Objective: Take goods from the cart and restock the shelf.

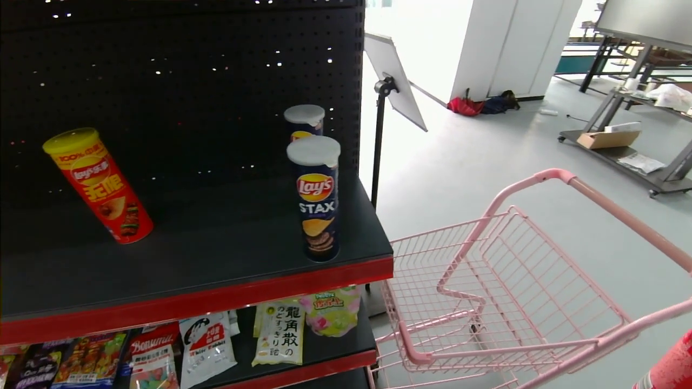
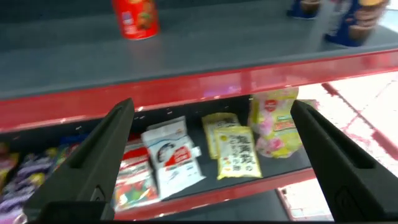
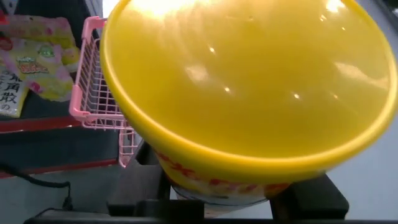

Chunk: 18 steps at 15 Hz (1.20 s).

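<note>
My right gripper (image 3: pixel 221 200) is shut on a red chip can with a yellow lid (image 3: pixel 249 81), seen lid-on in the right wrist view; its red side (image 1: pixel 670 364) shows at the head view's lower right corner, beside the cart. The pink wire cart (image 1: pixel 503 286) stands right of the shelf with nothing visible in its basket. On the upper black shelf board (image 1: pixel 216 254) a matching red can (image 1: pixel 100 186) stands at the left and two dark blue cans (image 1: pixel 316 197) near the right end. My left gripper (image 2: pixel 211 112) is open, facing the shelf's red front edge (image 2: pixel 186 87).
Snack bags (image 1: pixel 278 332) lie on the lower shelf, also as white and yellow bags (image 2: pixel 230 149) in the left wrist view. A board on a stand (image 1: pixel 392 75) rises behind the shelf's right end. A trolley with a cardboard box (image 1: pixel 608 139) stands far right. Open grey floor lies beyond the cart.
</note>
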### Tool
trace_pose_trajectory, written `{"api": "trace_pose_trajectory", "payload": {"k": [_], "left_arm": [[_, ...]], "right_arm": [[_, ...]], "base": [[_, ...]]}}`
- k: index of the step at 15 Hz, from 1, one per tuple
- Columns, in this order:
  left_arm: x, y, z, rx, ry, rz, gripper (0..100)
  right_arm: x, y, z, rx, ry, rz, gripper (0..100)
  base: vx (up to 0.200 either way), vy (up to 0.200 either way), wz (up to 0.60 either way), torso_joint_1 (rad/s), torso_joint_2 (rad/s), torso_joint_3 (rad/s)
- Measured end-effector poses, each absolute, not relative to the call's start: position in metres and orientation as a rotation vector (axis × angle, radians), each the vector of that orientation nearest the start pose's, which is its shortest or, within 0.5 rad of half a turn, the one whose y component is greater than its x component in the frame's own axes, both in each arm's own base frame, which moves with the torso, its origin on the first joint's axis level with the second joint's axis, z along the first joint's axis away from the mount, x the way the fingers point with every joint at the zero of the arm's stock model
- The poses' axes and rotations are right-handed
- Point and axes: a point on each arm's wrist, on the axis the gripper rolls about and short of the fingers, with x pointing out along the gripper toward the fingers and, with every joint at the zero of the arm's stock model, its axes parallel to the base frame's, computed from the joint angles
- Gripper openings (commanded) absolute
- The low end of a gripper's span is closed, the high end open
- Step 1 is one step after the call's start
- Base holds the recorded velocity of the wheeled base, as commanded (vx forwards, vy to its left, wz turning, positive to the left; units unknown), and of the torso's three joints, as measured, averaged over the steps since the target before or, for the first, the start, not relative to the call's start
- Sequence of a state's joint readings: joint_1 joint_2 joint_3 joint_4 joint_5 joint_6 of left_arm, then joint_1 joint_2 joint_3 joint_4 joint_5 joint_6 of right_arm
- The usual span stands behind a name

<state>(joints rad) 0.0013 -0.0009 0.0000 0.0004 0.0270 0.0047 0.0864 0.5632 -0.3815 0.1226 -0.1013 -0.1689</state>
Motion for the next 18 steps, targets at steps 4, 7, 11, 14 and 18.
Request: {"api": "trace_pose_trajectory", "payload": {"k": [4, 7, 11, 14, 18], "left_arm": [[-0.023, 0.001, 0.075, 0.006, -0.001, 0.029, 100], [-0.023, 0.001, 0.075, 0.006, -0.001, 0.029, 100], [-0.023, 0.001, 0.075, 0.007, 0.0, 0.029, 100], [-0.023, 0.001, 0.075, 0.007, -0.001, 0.028, 100], [-0.023, 0.001, 0.075, 0.006, -0.001, 0.028, 100]], "right_arm": [[0.028, 0.0, 0.17, -0.197, 0.303, 0.013, 0], [0.023, 0.0, 0.162, -0.194, 0.3, 0.013, 0], [0.012, -0.001, 0.15, -0.184, 0.267, 0.039, 0], [0.008, -0.001, 0.147, -0.183, 0.252, 0.035, 0], [0.007, -0.001, 0.145, -0.183, 0.247, 0.04, 0]], "base": [[0.0, 0.0, 0.45, -0.001, 0.0, 0.001], [0.0, 0.067, 0.0, 0.002, 0.0, 0.002], [0.0, 0.2, 0.0, 0.004, 0.0, 0.0], [0.0, 0.2, 0.0, -0.002, 0.0, 0.001], [0.0, 0.2, 0.0, 0.001, 0.0, 0.001]]}}
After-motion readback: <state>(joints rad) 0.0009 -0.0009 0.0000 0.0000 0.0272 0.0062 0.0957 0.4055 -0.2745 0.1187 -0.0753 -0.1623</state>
